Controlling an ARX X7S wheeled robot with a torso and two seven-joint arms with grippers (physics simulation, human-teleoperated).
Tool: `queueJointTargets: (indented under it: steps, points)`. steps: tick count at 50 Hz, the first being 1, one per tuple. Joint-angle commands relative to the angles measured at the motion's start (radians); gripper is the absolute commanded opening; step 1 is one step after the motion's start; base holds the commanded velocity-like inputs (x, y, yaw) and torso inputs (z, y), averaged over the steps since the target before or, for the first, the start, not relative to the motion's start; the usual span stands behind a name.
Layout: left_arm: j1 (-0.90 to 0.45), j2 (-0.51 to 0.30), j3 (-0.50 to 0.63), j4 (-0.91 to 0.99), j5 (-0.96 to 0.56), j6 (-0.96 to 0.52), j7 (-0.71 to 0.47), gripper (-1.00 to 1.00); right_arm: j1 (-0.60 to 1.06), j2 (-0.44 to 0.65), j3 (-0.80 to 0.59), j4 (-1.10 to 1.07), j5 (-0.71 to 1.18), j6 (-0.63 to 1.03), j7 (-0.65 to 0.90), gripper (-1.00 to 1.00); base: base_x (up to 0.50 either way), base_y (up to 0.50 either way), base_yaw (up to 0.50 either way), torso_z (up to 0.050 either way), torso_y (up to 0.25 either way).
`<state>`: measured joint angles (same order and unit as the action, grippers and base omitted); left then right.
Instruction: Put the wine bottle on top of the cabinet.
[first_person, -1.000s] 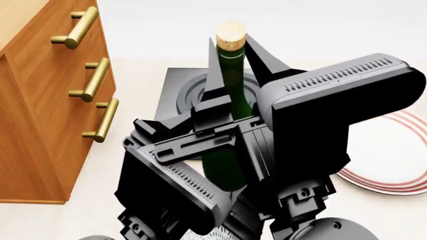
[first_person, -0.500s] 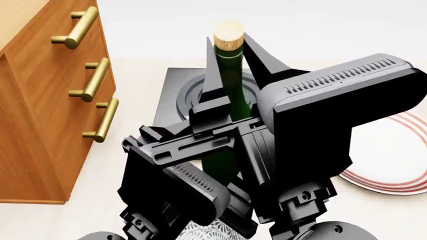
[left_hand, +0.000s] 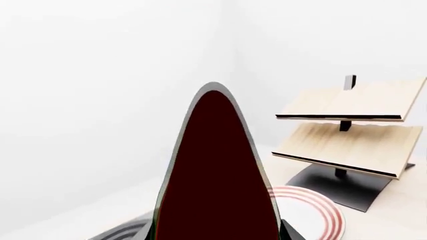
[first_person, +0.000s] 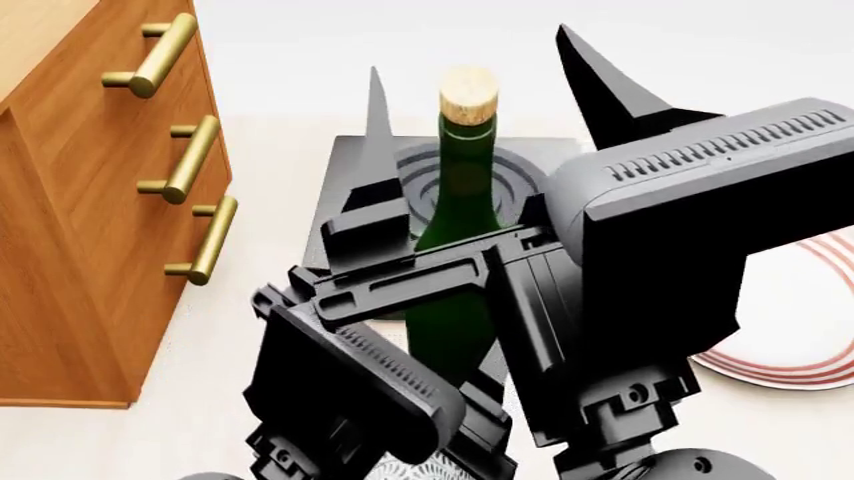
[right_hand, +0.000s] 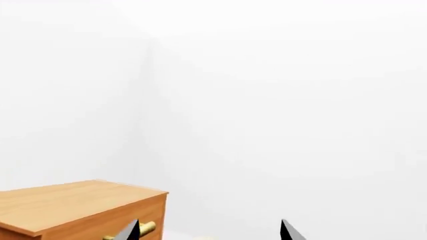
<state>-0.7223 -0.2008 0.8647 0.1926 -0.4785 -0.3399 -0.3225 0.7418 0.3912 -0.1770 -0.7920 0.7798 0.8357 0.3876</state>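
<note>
Pale floor under a black square mat (first_person: 350, 165), wine bottle (first_person: 458, 240) upright in front of it, between the spread fingers of the wide-open right gripper (first_person: 474, 110), left gripper (first_person: 387, 290) against its body, grip unclear, no legible label, cabinet (first_person: 80, 210) beside the mat's left edge.

Red-ringed plate (first_person: 787, 350), black mat (first_person: 350, 170), pale rack (left_hand: 347, 132) (black base)

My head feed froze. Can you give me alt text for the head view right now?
A wine bottle stands upright between the spread fingers of an open gripper, both black arms crowding the foreground. The cabinet fills the left, a dark square mat lies behind the bottle, and a red-ringed plate sits at right.
</note>
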Motion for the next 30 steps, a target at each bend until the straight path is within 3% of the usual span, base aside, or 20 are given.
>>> queueJointTargets:
  steps: [1,18,27,30]
  points:
    - [0.0,0.0,-0.003,-0.001,-0.021,0.017,-0.014,-1.0,0.019,0.015,0.064,-0.059,0.074,0.042,0.048,1.0,0.0,0.0,0.0,0.0,0.0]
    - [-0.004,-0.013,-0.013,-0.007,-0.027,0.015,-0.025,-1.0,-0.122,0.072,0.237,-0.248,0.248,0.017,0.187,1.0,0.0,0.0,0.0,0.0,0.001]
    - [0.012,-0.022,-0.018,-0.026,-0.029,0.028,-0.029,-1.0,-0.389,0.366,0.006,-0.254,0.116,-0.467,0.351,1.0,0.0,0.0,0.0,0.001,0.001]
    - [0.006,-0.025,-0.023,-0.028,-0.031,0.024,-0.032,-1.0,-0.468,0.408,-0.041,-0.253,0.039,-0.586,0.404,1.0,0.0,0.0,0.0,0.0,0.0]
